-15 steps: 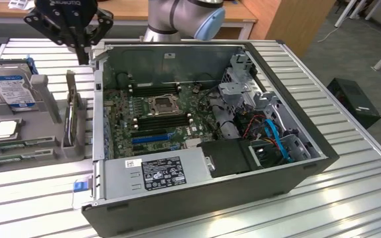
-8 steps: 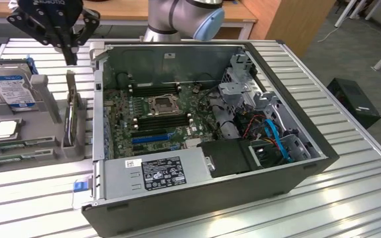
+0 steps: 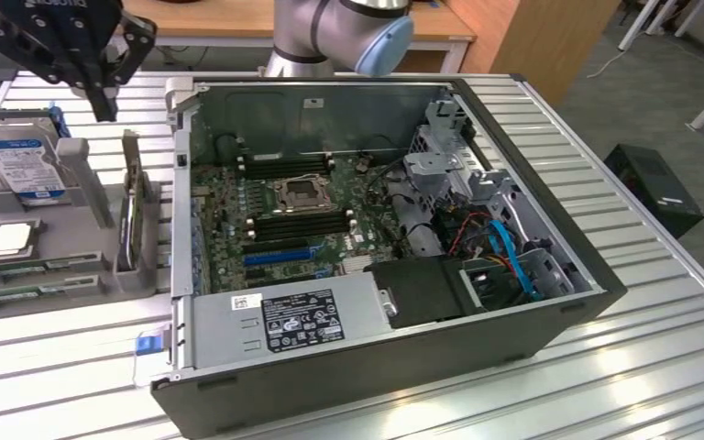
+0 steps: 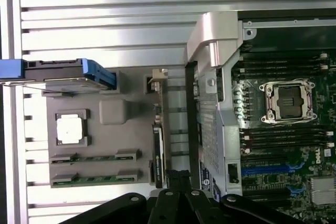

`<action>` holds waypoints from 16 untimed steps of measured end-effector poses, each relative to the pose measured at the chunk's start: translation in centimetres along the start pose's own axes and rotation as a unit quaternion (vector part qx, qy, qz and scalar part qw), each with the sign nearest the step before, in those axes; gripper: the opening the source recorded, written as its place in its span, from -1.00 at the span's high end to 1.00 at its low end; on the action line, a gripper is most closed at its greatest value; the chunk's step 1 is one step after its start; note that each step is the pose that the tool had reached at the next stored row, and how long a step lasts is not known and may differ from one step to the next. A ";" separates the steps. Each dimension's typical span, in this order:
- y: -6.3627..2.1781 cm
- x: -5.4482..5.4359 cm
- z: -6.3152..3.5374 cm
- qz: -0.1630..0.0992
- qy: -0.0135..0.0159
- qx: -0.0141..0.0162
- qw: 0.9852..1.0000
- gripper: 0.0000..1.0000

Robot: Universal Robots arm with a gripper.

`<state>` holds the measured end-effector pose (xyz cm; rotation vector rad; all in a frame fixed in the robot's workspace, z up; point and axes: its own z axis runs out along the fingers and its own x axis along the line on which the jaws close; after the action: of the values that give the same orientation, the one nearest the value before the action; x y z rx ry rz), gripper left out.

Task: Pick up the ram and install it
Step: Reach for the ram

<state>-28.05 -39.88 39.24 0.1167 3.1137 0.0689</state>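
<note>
Two ram sticks [image 3: 19,271] stand on edge, side by side, in slots of a grey holder [image 3: 89,275] at the exterior view's left; in the wrist view the ram sticks [image 4: 95,157] are green strips on the holder [image 4: 113,129]. My gripper [image 3: 104,108] hangs high above the holder's right side, shut with nothing between its fingers. In the wrist view the gripper [image 4: 179,183] has its black fingers pressed together. The open computer case [image 3: 548,330] lies on its side with black memory slots [image 3: 296,224] beside the CPU socket [image 3: 296,192].
The holder also carries an upright hard drive [image 3: 19,163], a loose CPU [image 3: 7,240] and an upright card with a metal bracket [image 3: 133,215]. The power supply [image 3: 297,316] and drive cage [image 3: 450,174] crowd the case. Everything rests on a slatted metal table [image 3: 645,367].
</note>
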 end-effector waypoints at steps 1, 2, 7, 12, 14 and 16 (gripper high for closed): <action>-0.02 0.3 -0.01 0.000 0.000 0.000 1.000 0.79; -0.04 0.6 -0.01 0.000 0.000 0.000 1.000 0.79; -0.16 2.2 -0.04 0.000 0.000 0.000 1.000 0.79; -0.30 4.0 -0.07 0.000 0.000 0.000 1.000 0.79; -0.36 4.7 -0.08 0.000 0.000 0.000 1.000 0.79; -0.40 5.4 -0.09 0.000 0.000 0.000 1.000 0.79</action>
<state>-33.50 -39.88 39.19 0.1168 3.1137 0.0688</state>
